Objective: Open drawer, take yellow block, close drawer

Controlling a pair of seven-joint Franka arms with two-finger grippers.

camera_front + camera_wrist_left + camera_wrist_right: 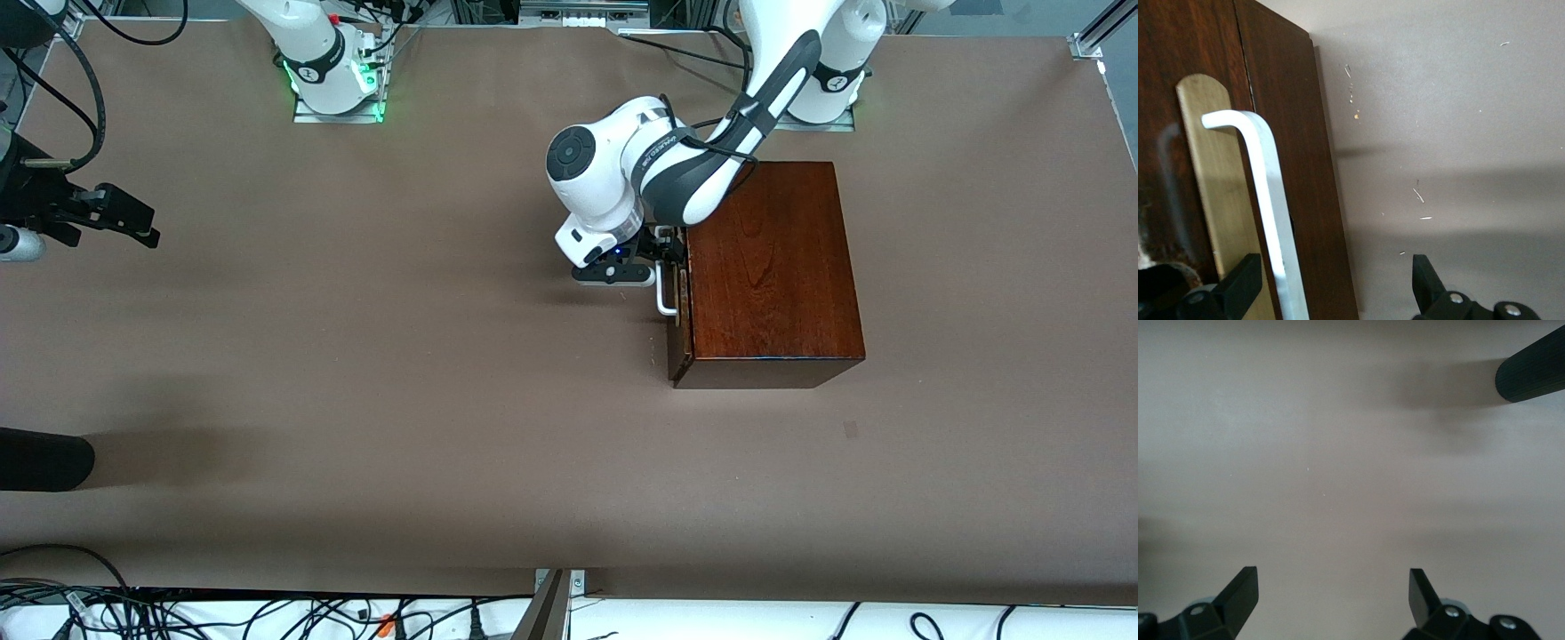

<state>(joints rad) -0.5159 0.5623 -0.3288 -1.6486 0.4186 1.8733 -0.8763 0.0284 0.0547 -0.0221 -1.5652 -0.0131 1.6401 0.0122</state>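
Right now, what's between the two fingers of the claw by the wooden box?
The drawer's white loop handle stands between the left claw's open fingers, seen in the left wrist view.

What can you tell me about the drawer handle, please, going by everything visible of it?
The handle is a white loop of bent bar, glossy, standing off a pale brass-coloured plate on the dark reddish-brown drawer front. The drawer looks shut, its front about flush with the mahogany box, facing the right arm's end of the table. The left gripper is open and straddles the bar: one finger between bar and plate, the other finger well clear. Whether that finger touches the bar is unclear.
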